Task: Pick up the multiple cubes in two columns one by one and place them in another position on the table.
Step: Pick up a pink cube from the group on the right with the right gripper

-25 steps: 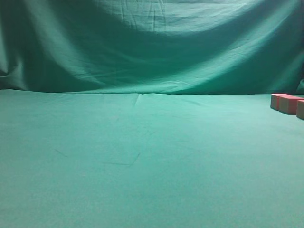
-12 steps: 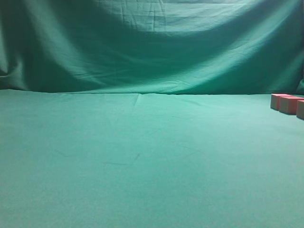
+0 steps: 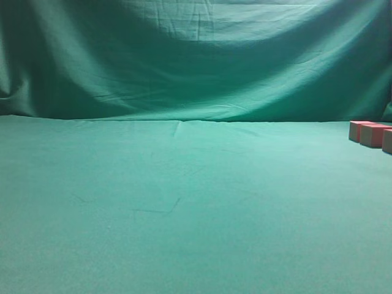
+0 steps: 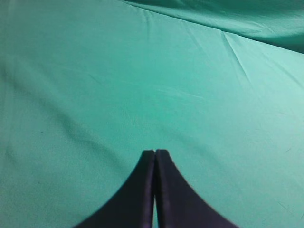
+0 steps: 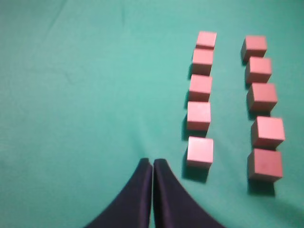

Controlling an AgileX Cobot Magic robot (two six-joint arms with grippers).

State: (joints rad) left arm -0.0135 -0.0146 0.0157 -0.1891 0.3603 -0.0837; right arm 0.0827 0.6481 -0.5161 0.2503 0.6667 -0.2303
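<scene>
Several pinkish-red cubes stand in two columns on the green table [image 5: 85, 95] in the right wrist view: a left column [image 5: 199, 102] and a right column [image 5: 263, 107]. My right gripper [image 5: 152, 163] is shut and empty, above the cloth just left of the nearest left-column cube [image 5: 200, 151]. In the exterior view only a few cubes [image 3: 370, 133] show at the far right edge of the table [image 3: 184, 202]; neither gripper shows there. My left gripper [image 4: 155, 154] is shut and empty above bare green cloth [image 4: 142, 85].
A draped, wrinkled green backdrop [image 3: 196, 55] hangs behind the table. The backdrop's lower edge also shows at the top right of the left wrist view [image 4: 266, 19]. Bare cloth lies left of the cube columns.
</scene>
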